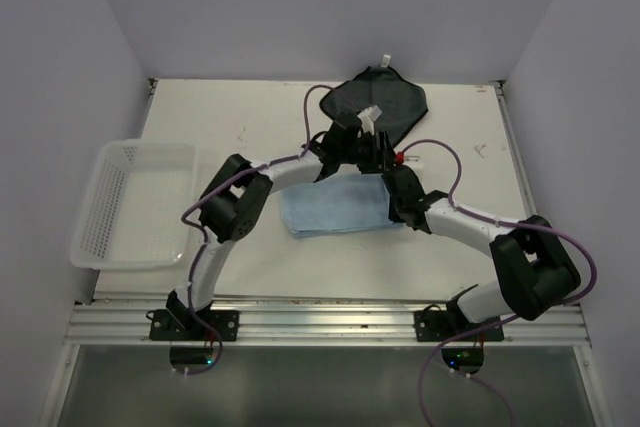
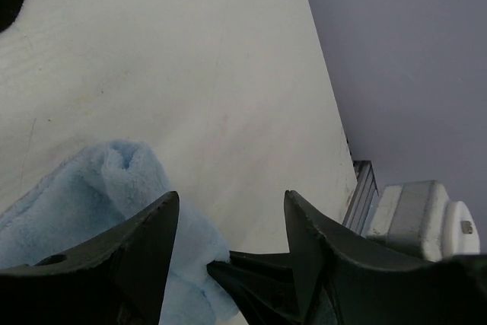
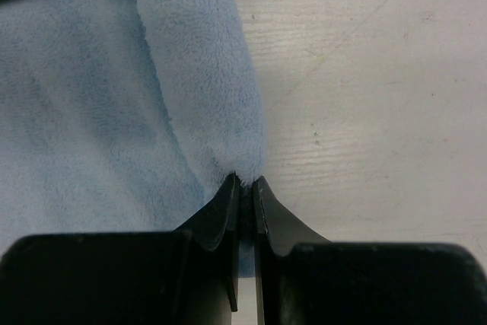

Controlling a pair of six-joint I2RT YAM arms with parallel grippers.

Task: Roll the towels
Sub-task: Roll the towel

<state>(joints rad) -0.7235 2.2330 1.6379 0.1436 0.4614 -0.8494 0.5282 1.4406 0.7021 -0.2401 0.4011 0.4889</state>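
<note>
The right gripper (image 3: pixel 245 182) has its two black fingers pressed almost together on the right-hand edge of the soft light blue square towel (image 1: pixel 335 209), with a thin bit of the cloth caught between the tips. A lapped strip of the cloth runs away from the tips along that edge.

The left gripper (image 2: pixel 232 202) stands with its jaws well apart and nothing between them. Its left finger lies over a bunched, raised corner of the blue cloth, and bare tabletop shows through the gap.

From above, the light blue towel lies as a flat folded oblong near the middle of the white wooden table (image 1: pixel 250 127). The right arm reaches it from the near right, and the left arm bends in from the near left, over its far edge.

The white plastic mesh basket (image 1: pixel 100 217) sits at the table's left side, well apart from the blue cloth. Nothing can be made out inside it.

Farther back lies the dark grey square towel (image 1: pixel 395 97), spread out with one corner pointing to the back of the table. Its near edge is hidden under the left wrist, so I cannot tell whether the two cloths touch. A small white tag (image 1: pixel 383 57) sticks out at its far corner. Behind the table rise the plain pale lilac walls (image 1: pixel 320 7).
</note>
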